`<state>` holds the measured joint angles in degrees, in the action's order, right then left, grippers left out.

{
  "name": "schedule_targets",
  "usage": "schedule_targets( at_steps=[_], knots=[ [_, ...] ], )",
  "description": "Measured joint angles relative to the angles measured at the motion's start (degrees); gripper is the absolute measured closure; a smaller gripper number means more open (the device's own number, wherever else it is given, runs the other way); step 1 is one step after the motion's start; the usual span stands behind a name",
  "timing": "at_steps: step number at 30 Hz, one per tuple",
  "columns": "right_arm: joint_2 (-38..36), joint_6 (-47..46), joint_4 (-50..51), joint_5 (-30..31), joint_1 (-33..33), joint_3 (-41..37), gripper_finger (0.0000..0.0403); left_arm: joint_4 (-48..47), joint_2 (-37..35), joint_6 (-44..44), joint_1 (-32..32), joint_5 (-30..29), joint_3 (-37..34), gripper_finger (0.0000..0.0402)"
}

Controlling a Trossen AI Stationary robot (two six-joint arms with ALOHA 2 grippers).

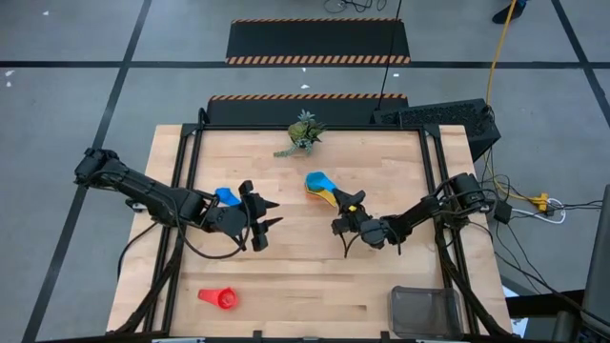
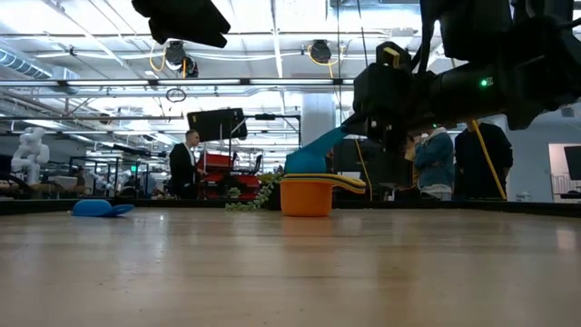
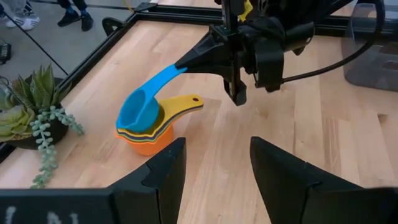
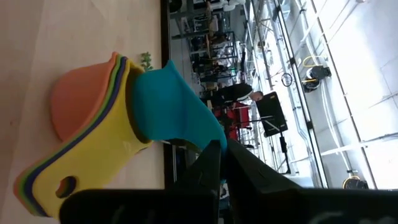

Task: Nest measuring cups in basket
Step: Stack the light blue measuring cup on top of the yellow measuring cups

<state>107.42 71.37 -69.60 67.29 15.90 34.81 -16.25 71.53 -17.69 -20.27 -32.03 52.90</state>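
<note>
Right tool (image 1: 345,213) | pinches light blue cup (image 3: 142,109) handle | tilted atop stack (image 3: 149,134)

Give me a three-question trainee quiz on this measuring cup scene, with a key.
1. True or false: the red cup lies in the basket.
2. Which tool holds the light blue cup by its handle?
A. left tool
B. right tool
3. Fill in: the bottom cup of the stack is ____.

Key:
1. False; it lies on the table, apart from the basket.
2. B
3. orange
</note>
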Motion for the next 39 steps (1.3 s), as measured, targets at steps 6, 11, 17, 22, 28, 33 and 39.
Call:
schedule_targets(
  at_steps=[6,11,17,22,28,33,39],
  knots=[
    [0.0,-0.2,0.0,-0.1,0.0,0.0,0.0385,0.0,0.0,0.0,0.0,0.0,0.0,0.022],
    [0.0,-0.2,0.0,-1.5,0.0,0.0,0.0368,0.0,0.0,0.0,0.0,0.0,0.0,0.022],
    [0.0,-0.3,0.0,-1.6,0.0,0.0,0.0344,0.0,0.0,0.0,0.0,0.0,0.0,0.022],
    [0.0,-3.2,0.1,-4.0,0.0,0.0,0.0316,-0.1,0.0,-0.1,0.0,0.0,0.0,0.022],
    [0.0,-5.7,2.1,-4.5,-0.1,0.0,0.0289,-0.1,0.0,-0.2,-0.2,0.0,0.0,0.022],
    [0.0,-11.8,6.1,-4.5,-0.1,0.0,0.0282,-0.2,0.0,-0.2,-0.1,0.0,0.0,0.022],
    [0.0,-16.5,7.8,-4.3,-0.1,0.0,0.0281,-0.2,0.0,-0.2,-0.1,0.0,0.0,0.022]
  ],
)
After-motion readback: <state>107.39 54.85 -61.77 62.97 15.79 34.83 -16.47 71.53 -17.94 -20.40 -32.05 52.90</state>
